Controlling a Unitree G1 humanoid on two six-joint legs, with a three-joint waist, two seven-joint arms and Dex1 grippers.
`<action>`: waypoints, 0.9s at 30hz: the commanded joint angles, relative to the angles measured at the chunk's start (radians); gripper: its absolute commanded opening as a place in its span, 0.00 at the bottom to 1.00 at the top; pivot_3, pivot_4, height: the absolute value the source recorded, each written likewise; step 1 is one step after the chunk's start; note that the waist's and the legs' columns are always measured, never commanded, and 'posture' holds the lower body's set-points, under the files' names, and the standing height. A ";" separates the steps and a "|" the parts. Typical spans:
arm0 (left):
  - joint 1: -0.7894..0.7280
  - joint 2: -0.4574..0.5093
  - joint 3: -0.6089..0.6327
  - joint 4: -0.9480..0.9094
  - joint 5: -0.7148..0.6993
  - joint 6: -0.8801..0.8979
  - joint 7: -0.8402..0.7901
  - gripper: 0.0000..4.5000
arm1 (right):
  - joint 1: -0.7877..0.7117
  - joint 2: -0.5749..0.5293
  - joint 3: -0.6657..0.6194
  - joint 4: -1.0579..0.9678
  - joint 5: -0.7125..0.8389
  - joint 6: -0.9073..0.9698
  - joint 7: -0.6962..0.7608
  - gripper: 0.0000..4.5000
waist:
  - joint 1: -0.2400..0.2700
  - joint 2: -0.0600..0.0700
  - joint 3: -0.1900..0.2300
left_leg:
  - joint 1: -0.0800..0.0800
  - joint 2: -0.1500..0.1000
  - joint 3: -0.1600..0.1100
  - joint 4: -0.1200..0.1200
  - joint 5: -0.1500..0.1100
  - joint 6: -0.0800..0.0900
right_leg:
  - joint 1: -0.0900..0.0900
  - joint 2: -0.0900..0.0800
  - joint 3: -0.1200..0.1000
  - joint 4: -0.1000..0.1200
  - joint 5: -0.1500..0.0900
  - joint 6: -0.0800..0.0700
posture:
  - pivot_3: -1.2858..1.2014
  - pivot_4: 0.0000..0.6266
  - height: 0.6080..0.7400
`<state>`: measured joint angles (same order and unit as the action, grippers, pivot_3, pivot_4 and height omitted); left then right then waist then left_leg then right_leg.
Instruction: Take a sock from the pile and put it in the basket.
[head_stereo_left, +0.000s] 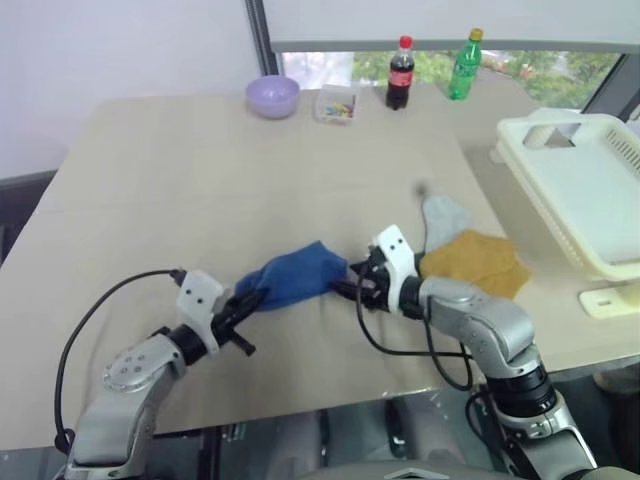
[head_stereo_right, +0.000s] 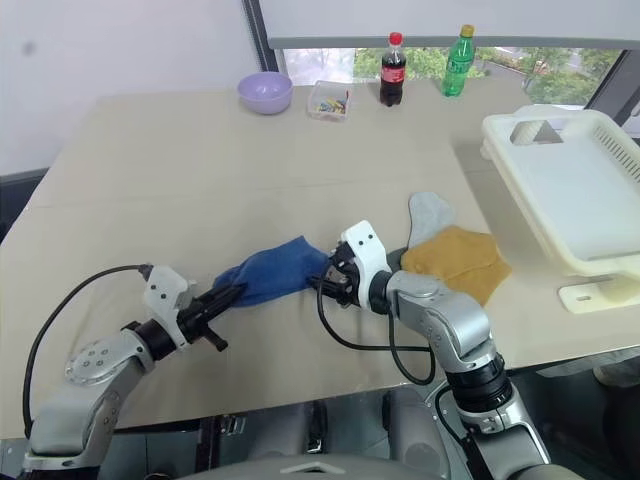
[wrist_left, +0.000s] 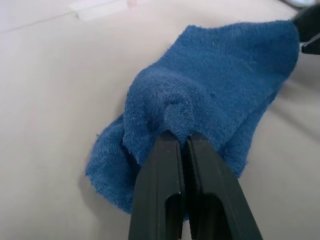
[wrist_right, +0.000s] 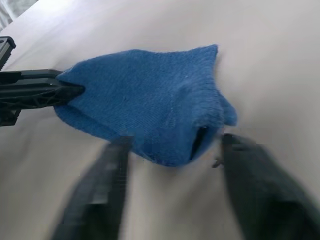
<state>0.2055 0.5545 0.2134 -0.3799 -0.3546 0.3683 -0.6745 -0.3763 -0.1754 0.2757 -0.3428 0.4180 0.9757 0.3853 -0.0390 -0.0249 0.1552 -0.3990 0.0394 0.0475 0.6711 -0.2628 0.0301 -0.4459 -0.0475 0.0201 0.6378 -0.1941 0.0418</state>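
I have one royal blue sock (head_stereo_left: 292, 275) lying on the beige tabletop (head_stereo_left: 200, 170) between my two grippers. It is soft knit, bunched and creased at the end nearest my left arm, with the open cuff turned toward my right arm. My left gripper (wrist_left: 183, 145) is clamped tight on that bunched end, its two black fingers pressed together with a fold of blue fabric pinched between the tips. My right gripper (wrist_right: 172, 145) sits just at the cuff end with its fingers spread wide on either side of the sock's edge; they grip nothing that I can see.

Just beyond my right gripper are what I count as three more socks: a mustard yellow sock (head_stereo_left: 475, 262) lying flat and a light grey sock (head_stereo_left: 443, 218) partly tucked under it, the two touching, and a dark grey one mostly hidden behind the gripper. That makes four socks on the tabletop.

There is one cream-white basket (head_stereo_left: 600, 190), rectangular with slotted sides and a handle cut-out, standing at the right edge of the tabletop, well apart from the blue sock and near the yellow one.

Along the far edge I count one lilac bowl (head_stereo_left: 273, 96), one small clear box (head_stereo_left: 336, 104) of coloured bits, one dark cola bottle (head_stereo_left: 401, 73) with a red cap and one green bottle (head_stereo_left: 465, 66) with a yellow cap.
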 joint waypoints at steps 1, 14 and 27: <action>-0.013 0.013 0.009 -0.003 -0.011 0.005 -0.003 0.00 | -0.069 -0.062 -0.035 -0.081 -0.027 -0.072 0.031 0.74 | 0.001 0.000 0.000 | 0.000 0.000 0.000 0.000 0.000 0.000 | 0.000 0.000 0.000 0.000 0.000 0.000 | 0.52 0.24 1.00; -0.043 0.041 -0.019 0.084 0.034 -0.074 -0.053 0.94 | -0.282 -0.161 0.243 0.279 -0.301 -0.671 0.377 0.75 | 0.000 -0.001 0.002 | 0.000 0.000 0.001 -0.002 0.000 0.000 | 0.000 0.000 -0.003 0.000 0.000 -0.005 | 0.52 0.24 1.00; -0.119 0.032 -0.086 0.232 0.081 -0.262 -0.120 0.99 | -0.470 -0.001 0.254 0.814 -0.389 -0.973 0.598 0.75 | 0.003 -0.001 0.002 | -0.001 0.000 0.001 -0.002 0.000 0.000 | 0.000 -0.001 -0.003 0.000 0.001 -0.006 | 0.52 0.24 1.00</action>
<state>0.0989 0.5838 0.1438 -0.1606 -0.2843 0.1416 -0.7760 -0.8307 -0.1793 0.5423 0.4534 0.0308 0.0347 0.9467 -0.0362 -0.0260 0.1569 -0.4000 0.0393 0.0487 0.6694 -0.2628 0.0301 -0.4459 -0.0488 0.0166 0.6379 -0.1932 0.0358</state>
